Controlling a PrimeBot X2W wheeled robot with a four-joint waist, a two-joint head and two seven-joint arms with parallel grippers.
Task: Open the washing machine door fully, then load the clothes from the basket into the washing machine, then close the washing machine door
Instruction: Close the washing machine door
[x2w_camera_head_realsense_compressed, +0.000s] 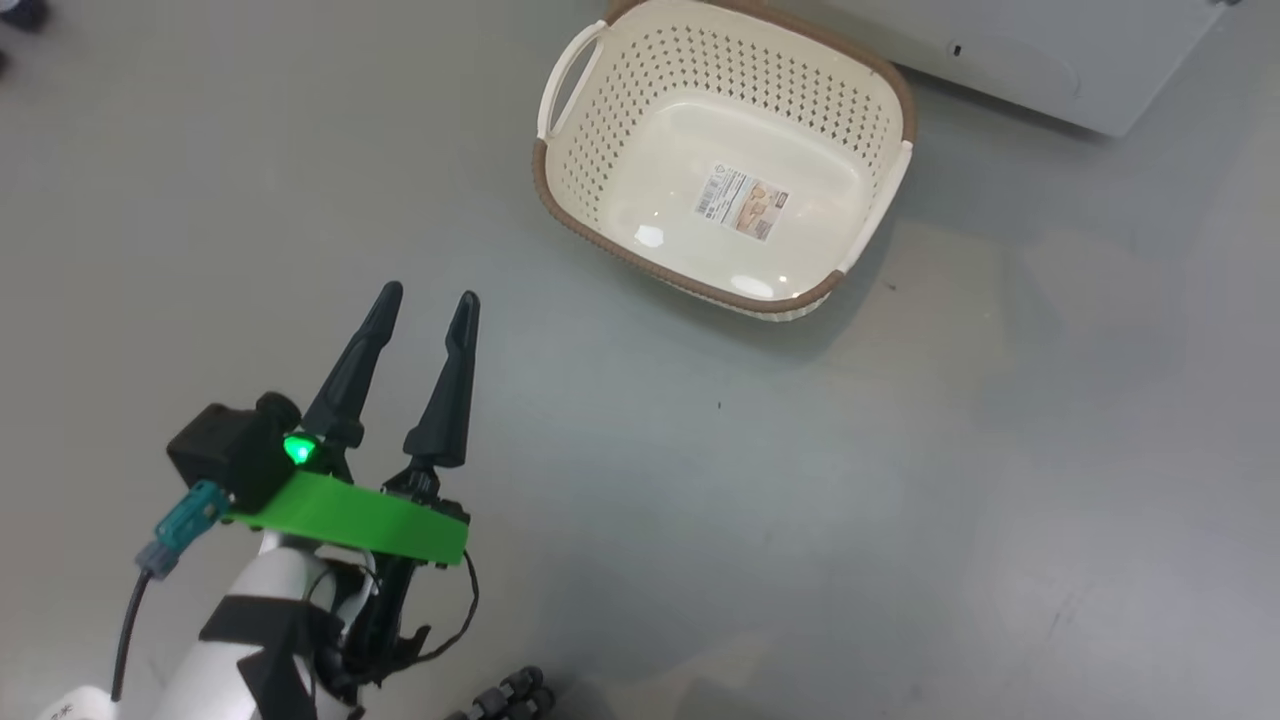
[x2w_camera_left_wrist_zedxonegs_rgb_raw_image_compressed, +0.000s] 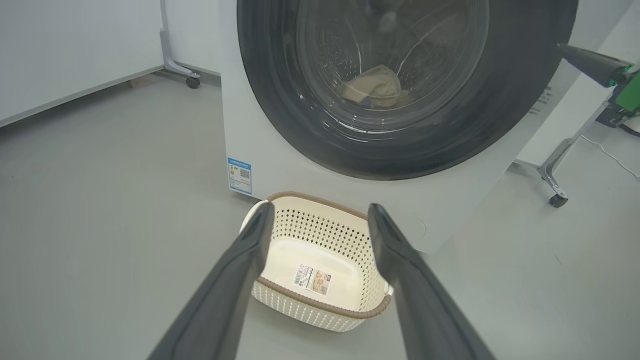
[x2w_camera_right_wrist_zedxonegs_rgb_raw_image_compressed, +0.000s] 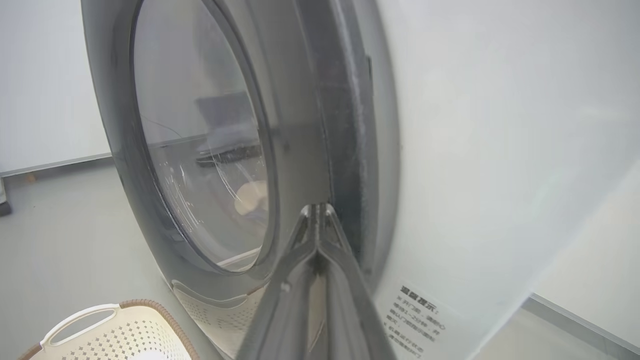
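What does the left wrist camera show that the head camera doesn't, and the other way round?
Left wrist, not head: the washing machine door, clothes behind its glass, the blue label sticker, the right claw. Head, not left wrist: the left arm's green bracket. Both: the empty basket, the open left claw, grey floor.

Bare grey floor (x2w_camera_head_realsense_compressed: 800, 500) is left open between the left gripper (x2w_camera_head_realsense_compressed: 430, 295), its jaws spread, and the basket (x2w_camera_head_realsense_compressed: 590, 190). The basket's inside is unoccupied and can be reached from above. The basket is set just before the washing machine (x2w_camera_left_wrist_zedxonegs_rgb_raw_image_compressed: 240, 125), below the washing machine door (x2w_camera_left_wrist_zedxonegs_rgb_raw_image_compressed: 525, 100), by which the drum mouth is covered. The right gripper (x2w_camera_right_wrist_zedxonegs_rgb_raw_image_compressed: 318, 210), jaws together, is pointed at the door's rim. A castered leg (x2w_camera_left_wrist_zedxonegs_rgb_raw_image_compressed: 550, 175) is stood beside the machine.
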